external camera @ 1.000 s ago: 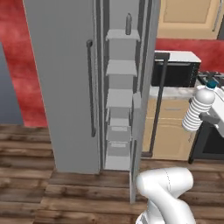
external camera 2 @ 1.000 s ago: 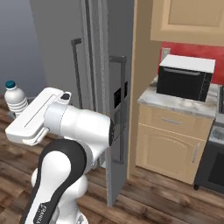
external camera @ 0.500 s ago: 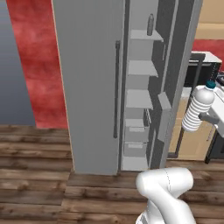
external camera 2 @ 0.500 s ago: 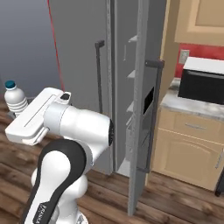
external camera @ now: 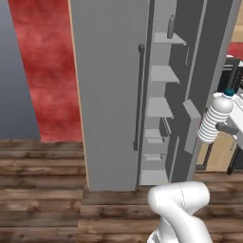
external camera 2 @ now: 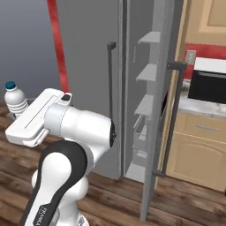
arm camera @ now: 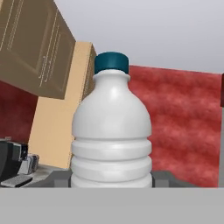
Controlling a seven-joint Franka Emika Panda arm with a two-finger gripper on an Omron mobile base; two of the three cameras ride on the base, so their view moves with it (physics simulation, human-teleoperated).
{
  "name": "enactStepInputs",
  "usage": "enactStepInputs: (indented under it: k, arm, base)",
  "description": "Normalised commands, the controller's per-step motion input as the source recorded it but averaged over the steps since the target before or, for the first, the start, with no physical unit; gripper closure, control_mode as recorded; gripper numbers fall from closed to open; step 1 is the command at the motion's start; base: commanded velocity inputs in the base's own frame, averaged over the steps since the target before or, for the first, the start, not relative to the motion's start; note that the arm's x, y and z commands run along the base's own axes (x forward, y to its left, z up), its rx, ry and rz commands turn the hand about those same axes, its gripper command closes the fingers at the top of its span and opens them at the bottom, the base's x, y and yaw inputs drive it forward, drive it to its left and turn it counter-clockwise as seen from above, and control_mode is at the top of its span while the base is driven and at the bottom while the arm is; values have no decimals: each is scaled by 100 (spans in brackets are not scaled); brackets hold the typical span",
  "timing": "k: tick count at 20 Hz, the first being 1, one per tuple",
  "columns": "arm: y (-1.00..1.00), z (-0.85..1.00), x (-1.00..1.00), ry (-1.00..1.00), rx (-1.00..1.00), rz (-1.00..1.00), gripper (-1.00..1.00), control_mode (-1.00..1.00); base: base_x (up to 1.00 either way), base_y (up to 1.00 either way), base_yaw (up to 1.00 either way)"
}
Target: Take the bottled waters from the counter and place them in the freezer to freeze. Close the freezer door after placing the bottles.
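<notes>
Wood-plank floor [external camera: 42, 199] and a red wall [external camera: 45, 71] frame the scene; we note the grey freezer [external camera: 109, 95] standing with its door [external camera 2: 161, 110] swung open and its inner shelves [external camera: 163, 73] exposed. We see the white ribbed bottle [arm camera: 112, 131], blue cap up, sitting upright in the gripper [arm camera: 112, 177], whose two dark tips close against the bottle's lower body on either side. From the left base view the bottle [external camera: 214, 117] hangs tilted slightly, just right of the open compartment and level with its middle shelves, outside the freezer. From the right base view the bottle [external camera 2: 16, 99] stands at the far end of the white arm [external camera 2: 66, 132], well left of the freezer. We spot a second, darker bottle [external camera: 170, 27] upright on the top shelf. Beyond the open door, the black oven [external camera 2: 207, 81] rests on the marble counter [external camera 2: 198, 107] above tan cabinets [external camera 2: 198, 150].
</notes>
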Motion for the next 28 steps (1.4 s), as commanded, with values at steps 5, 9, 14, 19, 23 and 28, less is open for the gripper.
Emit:
enactStepInputs:
  k: [5,9,14,19,23,28]
  arm:
    - [0,0,0,0,0,0,100,100]
    - [0,0,0,0,0,0,100,100]
    - [0,0,0,0,0,0,100,100]
    - [0,0,0,0,0,0,100,100]
    - [0,0,0,0,0,0,100,100]
    - [0,0,0,0,0,0,100,100]
  base:
    - [22,36,-20]
    - [20,43,-28]
    - [32,35,-29]
    - [48,23,-30]
    - [40,16,-30]
    - [44,10,-30]
